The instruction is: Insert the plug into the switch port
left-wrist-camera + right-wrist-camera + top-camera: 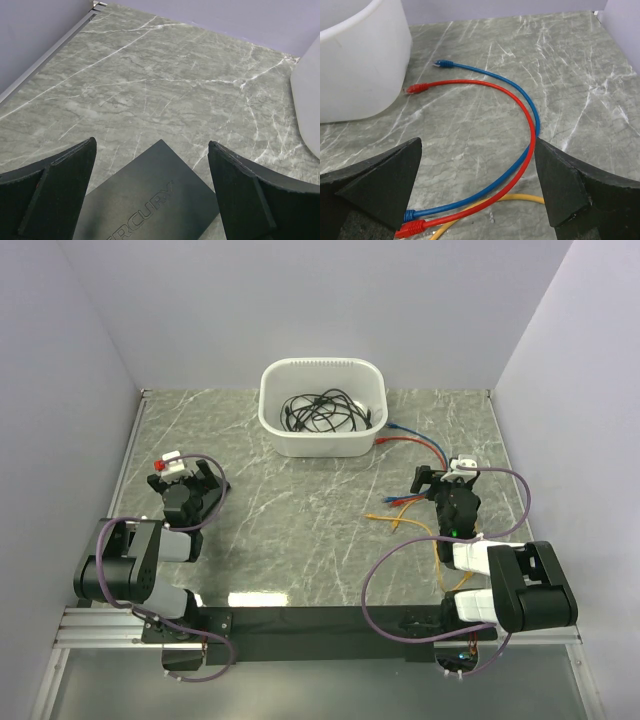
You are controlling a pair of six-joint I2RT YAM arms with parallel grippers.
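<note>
left end effector point(151, 144): wide, empty, above the black mercury switch point(150, 200), on the desk point(150, 75) well left of the white tub point(360, 65); port row not visible. right end effector point(477, 145): wide, empty, above the red plug point(410, 229) and blue plug point(409, 215), right of the tub. hazard: the plugs lie side by side; closing may pinch both or tilt one.
</note>
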